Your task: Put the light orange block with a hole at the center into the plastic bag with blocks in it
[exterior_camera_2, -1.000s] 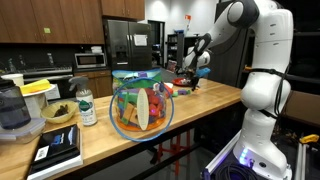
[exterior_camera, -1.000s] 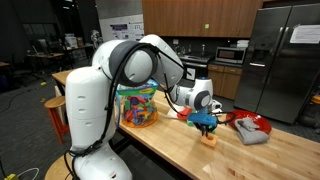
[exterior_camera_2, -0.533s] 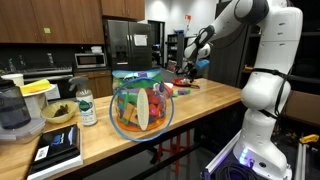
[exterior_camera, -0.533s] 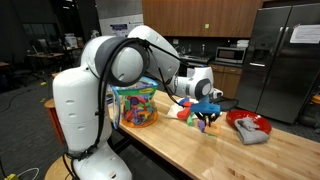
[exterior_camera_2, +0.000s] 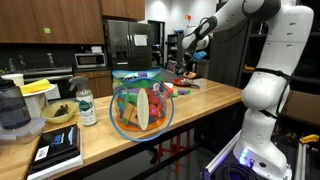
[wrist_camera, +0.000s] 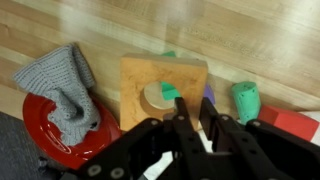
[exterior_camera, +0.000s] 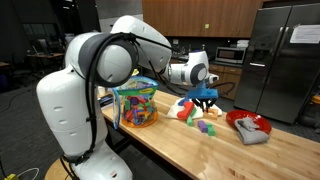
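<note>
Your light orange block (wrist_camera: 138, 85), flat, square, round hole at centre, sits pinched in the gripper (wrist_camera: 195, 108); the clear plastic bag (exterior_camera: 137, 92) of coloured blocks (exterior_camera_2: 140, 108) stands upright, well apart.

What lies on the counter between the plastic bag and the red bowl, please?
A few loose blocks, red, green and purple, lie between the plastic bag and the red bowl, as an exterior view shows.

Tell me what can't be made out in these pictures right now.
One exterior view: the gripper is too small and far away to show what it grips.
Wrist view: the gripper hides the lower edge of the light orange block; the bag is outside the frame.
</note>
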`<state>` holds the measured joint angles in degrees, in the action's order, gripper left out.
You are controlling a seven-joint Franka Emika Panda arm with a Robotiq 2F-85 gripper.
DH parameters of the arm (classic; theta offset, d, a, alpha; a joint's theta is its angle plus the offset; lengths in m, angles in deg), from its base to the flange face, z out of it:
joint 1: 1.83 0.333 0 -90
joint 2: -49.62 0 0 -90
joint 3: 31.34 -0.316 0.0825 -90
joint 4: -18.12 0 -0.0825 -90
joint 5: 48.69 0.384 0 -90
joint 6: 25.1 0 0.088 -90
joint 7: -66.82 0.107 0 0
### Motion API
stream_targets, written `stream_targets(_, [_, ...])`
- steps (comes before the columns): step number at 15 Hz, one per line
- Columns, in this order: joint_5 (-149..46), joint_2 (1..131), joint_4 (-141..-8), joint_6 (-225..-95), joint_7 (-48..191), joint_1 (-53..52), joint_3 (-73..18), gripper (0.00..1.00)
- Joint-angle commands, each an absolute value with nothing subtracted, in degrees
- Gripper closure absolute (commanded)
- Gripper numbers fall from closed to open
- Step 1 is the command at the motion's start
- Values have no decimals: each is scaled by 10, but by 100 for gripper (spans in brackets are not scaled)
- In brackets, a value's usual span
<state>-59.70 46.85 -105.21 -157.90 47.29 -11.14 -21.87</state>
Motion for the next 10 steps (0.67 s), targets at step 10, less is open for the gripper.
stream_targets(10, [-623, 405, -1044, -1558, 411, -97, -226, 95])
